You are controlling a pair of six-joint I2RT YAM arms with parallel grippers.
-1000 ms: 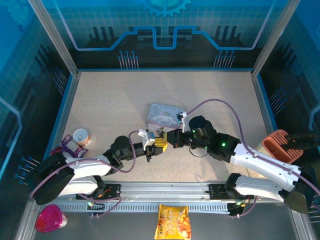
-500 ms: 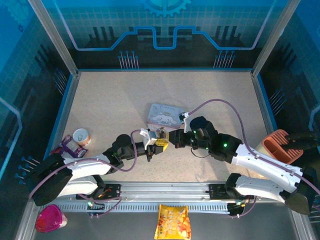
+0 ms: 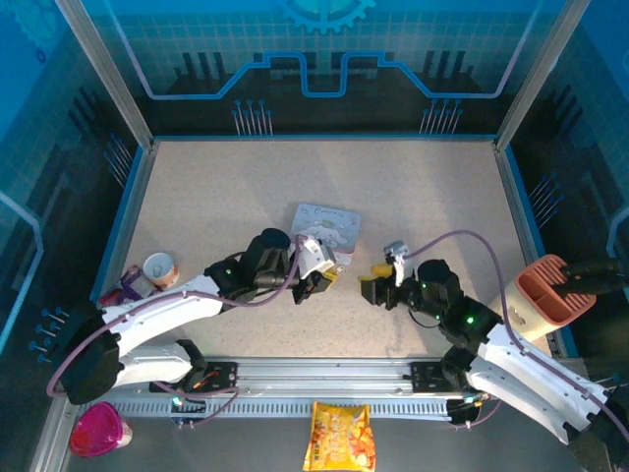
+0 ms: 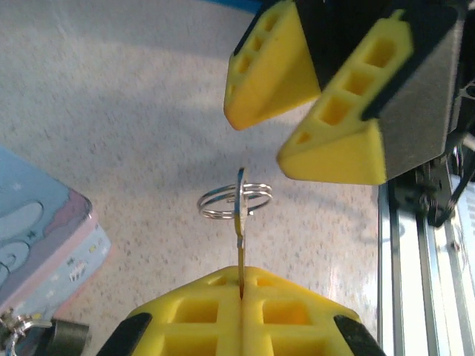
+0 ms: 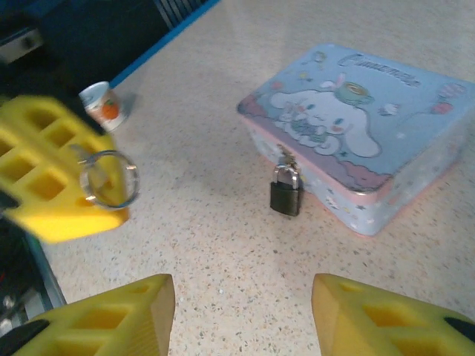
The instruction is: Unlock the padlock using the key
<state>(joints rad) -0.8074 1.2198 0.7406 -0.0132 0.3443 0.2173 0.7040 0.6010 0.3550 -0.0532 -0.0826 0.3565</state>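
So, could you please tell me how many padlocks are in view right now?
1: the padlock hangs from the hasp on the front side of the tin box. The arms could hide another.

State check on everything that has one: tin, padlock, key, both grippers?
tin: lid shut.
padlock: shackle closed, hanging from the tin's hasp, no key in it.
left gripper: shut on the key.
key: clamped edge-on, ring hanging free, apart from the padlock.
right gripper: open, empty.
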